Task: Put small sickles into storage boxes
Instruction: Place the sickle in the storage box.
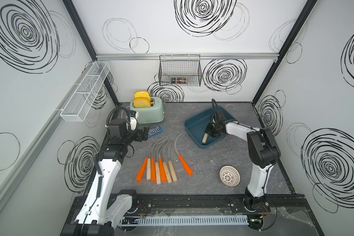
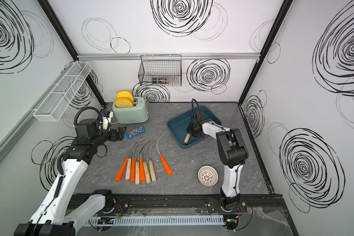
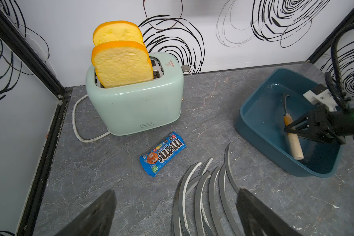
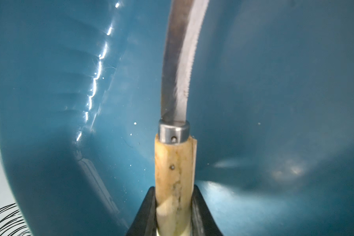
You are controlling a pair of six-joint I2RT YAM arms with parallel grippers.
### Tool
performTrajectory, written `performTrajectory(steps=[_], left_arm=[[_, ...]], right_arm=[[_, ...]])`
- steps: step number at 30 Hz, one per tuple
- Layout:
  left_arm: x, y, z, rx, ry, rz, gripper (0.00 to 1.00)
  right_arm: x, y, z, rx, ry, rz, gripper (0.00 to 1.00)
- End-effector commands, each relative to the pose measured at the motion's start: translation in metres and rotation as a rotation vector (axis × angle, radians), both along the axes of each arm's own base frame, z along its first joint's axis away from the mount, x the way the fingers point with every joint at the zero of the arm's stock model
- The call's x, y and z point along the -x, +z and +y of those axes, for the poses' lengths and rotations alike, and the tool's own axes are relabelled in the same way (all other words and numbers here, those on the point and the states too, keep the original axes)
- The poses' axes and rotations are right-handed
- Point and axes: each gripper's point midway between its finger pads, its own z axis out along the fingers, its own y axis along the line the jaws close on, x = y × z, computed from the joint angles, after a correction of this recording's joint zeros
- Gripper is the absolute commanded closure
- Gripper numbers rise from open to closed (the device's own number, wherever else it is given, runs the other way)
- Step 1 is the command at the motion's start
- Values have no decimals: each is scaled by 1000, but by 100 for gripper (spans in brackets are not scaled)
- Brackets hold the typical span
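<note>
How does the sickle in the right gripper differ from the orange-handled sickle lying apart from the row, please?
The held sickle has a pale wooden handle, the lone sickle an orange one. The held sickle sits clamped in the right gripper inside the teal tray; the lone sickle lies on the table. Both have curved grey blades.

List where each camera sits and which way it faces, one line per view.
Top views: high above the arm bases, looking down on the table; both arms, left pincer and right pincer show.
Left wrist: on the left arm, facing toaster, candy and tray; its open fingers show.
Right wrist: on the right arm, looking into the tray; its pincer shows, shut on a sickle.
Shared: both wrist views show that sickle inside the tray.
</note>
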Motion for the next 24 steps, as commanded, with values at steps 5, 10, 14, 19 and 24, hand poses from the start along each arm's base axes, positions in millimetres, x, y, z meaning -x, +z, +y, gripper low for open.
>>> performTrajectory(steps=[5, 10, 14, 19, 24], left_arm=[[-4, 24, -2, 0, -5, -75, 4], [-3, 23, -1, -4, -4, -78, 4], [-4, 24, -2, 2, -6, -83, 4], [-3, 24, -3, 3, -8, -85, 4], [-4, 22, -2, -6, -7, -83, 4]], right_arm=[[-1, -8, 4, 29, 25, 14, 72], [1, -11, 5, 37, 31, 23, 69], [1, -11, 6, 42, 37, 27, 66], [1, -10, 7, 48, 42, 27, 64], [-3, 1, 5, 68, 53, -2, 63]])
